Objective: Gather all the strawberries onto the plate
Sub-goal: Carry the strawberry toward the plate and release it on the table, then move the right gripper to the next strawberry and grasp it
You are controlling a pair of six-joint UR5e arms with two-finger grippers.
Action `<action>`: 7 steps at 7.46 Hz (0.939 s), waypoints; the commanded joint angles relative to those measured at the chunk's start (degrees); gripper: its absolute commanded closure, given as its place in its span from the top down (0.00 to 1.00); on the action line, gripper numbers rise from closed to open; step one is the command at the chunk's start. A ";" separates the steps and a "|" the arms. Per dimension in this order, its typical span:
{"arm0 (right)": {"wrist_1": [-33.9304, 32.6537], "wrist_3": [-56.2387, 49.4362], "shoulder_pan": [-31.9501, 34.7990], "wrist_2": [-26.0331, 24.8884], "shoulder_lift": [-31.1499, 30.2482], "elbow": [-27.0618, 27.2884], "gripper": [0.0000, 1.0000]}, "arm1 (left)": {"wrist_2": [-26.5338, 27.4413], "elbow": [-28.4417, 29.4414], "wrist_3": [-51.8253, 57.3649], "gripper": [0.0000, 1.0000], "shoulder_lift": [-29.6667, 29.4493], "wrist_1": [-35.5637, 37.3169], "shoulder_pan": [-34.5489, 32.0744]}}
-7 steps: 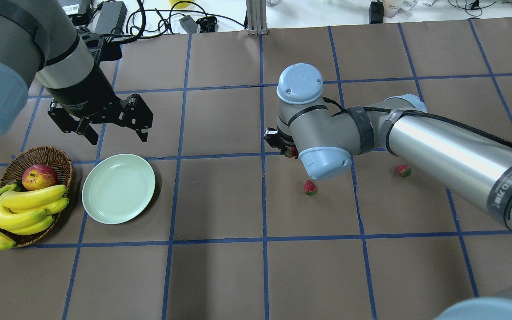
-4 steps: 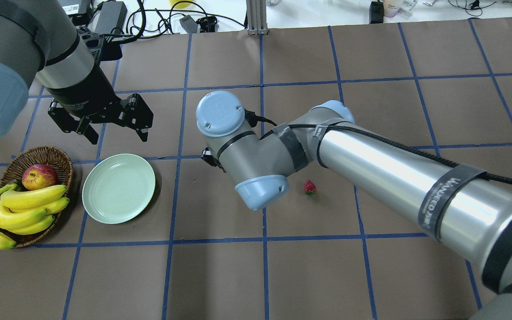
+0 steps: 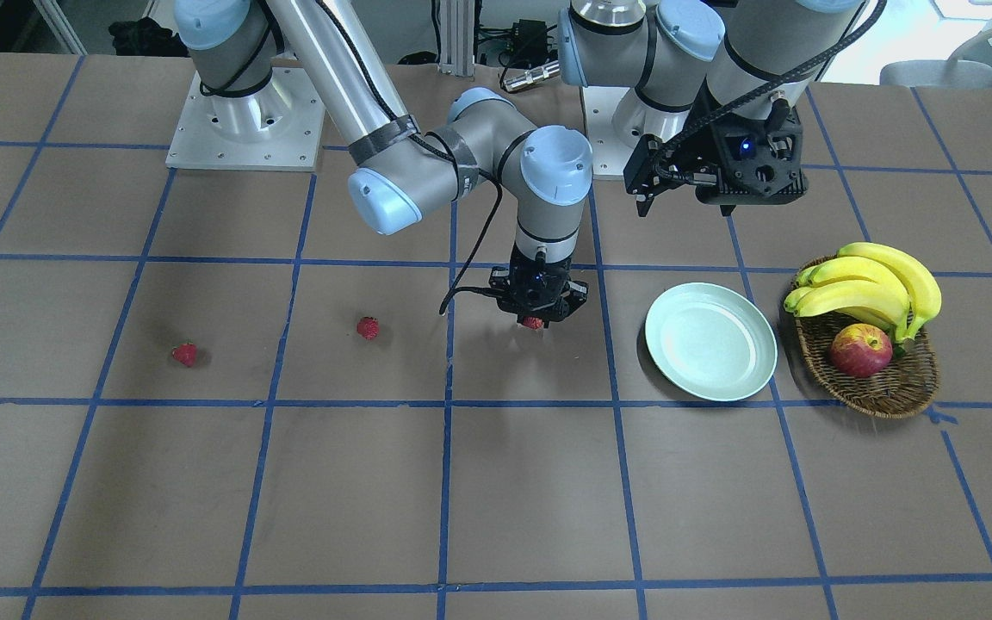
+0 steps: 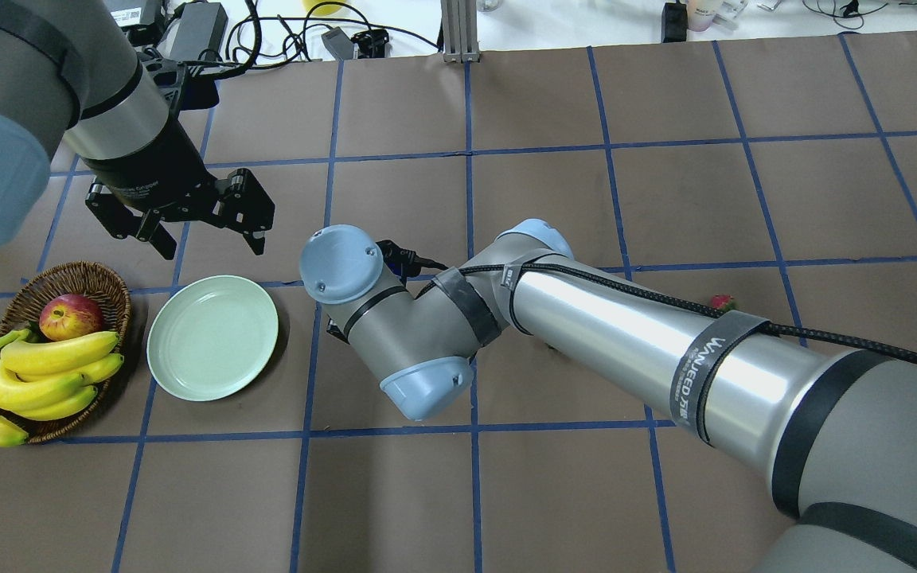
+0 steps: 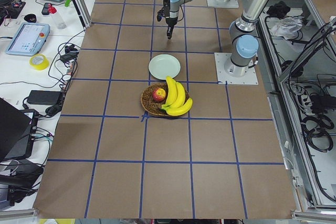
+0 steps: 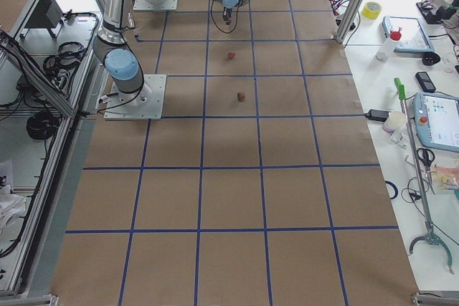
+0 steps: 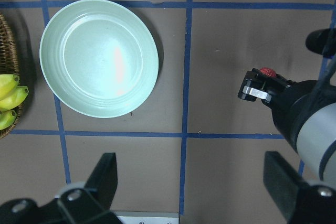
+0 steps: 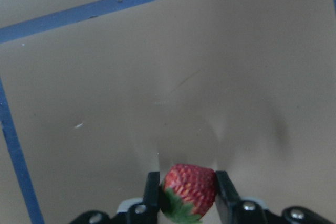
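My right gripper is shut on a strawberry and holds it just above the table, a short way from the pale green plate. The held strawberry also shows in the left wrist view. Two more strawberries lie on the table farther from the plate. In the overhead view, one strawberry peeks past my right arm, which hides the other two. The plate holds nothing. My left gripper hangs open and empty, above and just behind the plate.
A brown wicker basket with bananas and a red-yellow apple stands right beside the plate. Cables and boxes lie along the table's far edge. The right arm stretches across the table's middle.
My right arm has swung toward the plate with the strawberry in its gripper and now covers the middle strawberry in the overhead view. My left arm has not moved.
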 commanded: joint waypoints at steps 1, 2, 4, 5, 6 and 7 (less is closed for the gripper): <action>-0.14 1.95 0.11 -0.33 0.42 0.53 0.90 | 0.00 -0.05 0.00 1.00 -0.09 0.01 -0.01; -0.14 1.53 -0.16 -0.59 0.08 -0.08 1.00 | 0.00 -0.05 0.00 1.00 0.09 -0.08 -0.09; 2.39 -4.76 -4.34 -1.73 -5.87 1.22 1.00 | 0.00 -0.05 0.00 1.00 0.09 -0.08 -0.09; 9.20 -7.93 -10.12 -2.35 -11.12 3.49 1.00 | 0.00 -0.05 0.00 1.00 0.00 0.01 -0.09; 10.92 -17.45 -15.92 -2.44 -15.53 8.39 1.00 | 0.00 -0.05 0.00 1.00 0.09 -0.08 -0.09; 9.63 -22.94 -19.98 -2.35 -17.75 14.79 1.00 | 0.00 0.04 0.09 1.00 0.09 0.01 -0.09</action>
